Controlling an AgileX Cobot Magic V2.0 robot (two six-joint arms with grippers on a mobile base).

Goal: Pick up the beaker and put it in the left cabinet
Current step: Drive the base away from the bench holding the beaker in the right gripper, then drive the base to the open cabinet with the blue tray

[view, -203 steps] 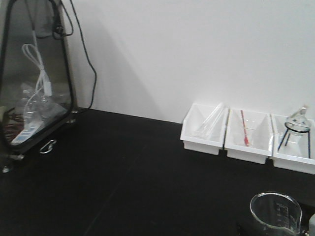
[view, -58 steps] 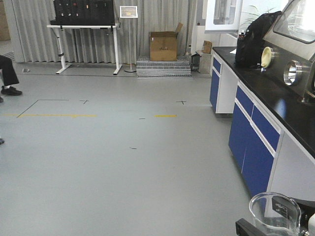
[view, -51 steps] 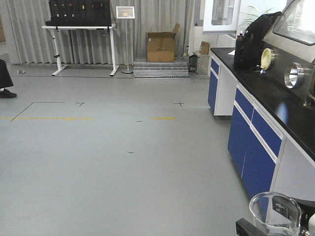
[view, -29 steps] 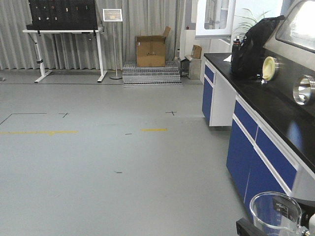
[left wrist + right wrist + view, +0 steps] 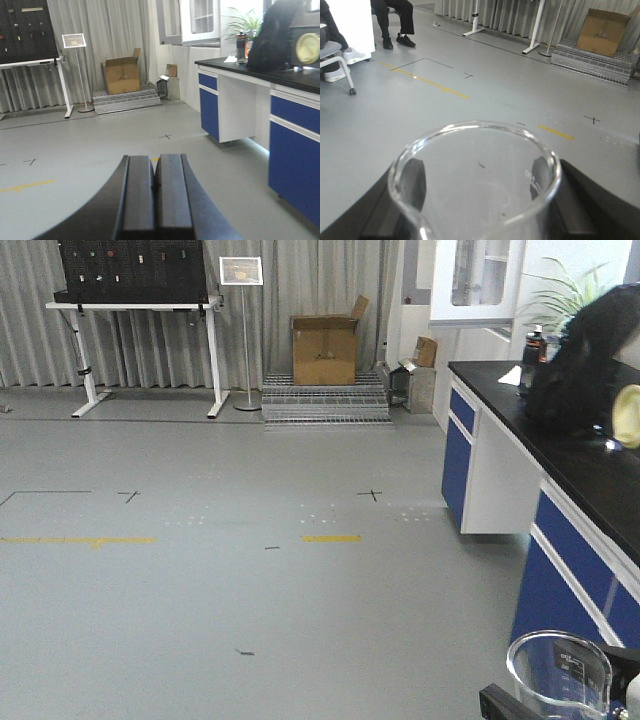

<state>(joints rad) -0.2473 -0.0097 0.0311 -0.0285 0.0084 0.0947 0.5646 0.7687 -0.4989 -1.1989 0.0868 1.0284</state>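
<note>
The beaker (image 5: 560,675), clear glass with printed marks and a pour spout, sits at the bottom right of the front view, held up off the floor. In the right wrist view the beaker (image 5: 470,200) fills the foreground, and my right gripper (image 5: 477,175) is shut on it, with one black finger (image 5: 415,182) on each side of the glass. My left gripper (image 5: 154,165) is shut with its pads pressed together and nothing between them. The left cabinet is out of view.
A black-topped bench with blue doors (image 5: 590,490) runs along the right, with a black backpack (image 5: 580,360) on it. Far ahead stand a cardboard box (image 5: 323,350) on metal steps, a sign stand (image 5: 242,275) and a white table (image 5: 140,305). Seated people (image 5: 395,15) are at the left.
The view has swung from the black benchtop with white bins to the open room, then kept panning along the blue bench. The beaker stays held at the same spot in the frame.
</note>
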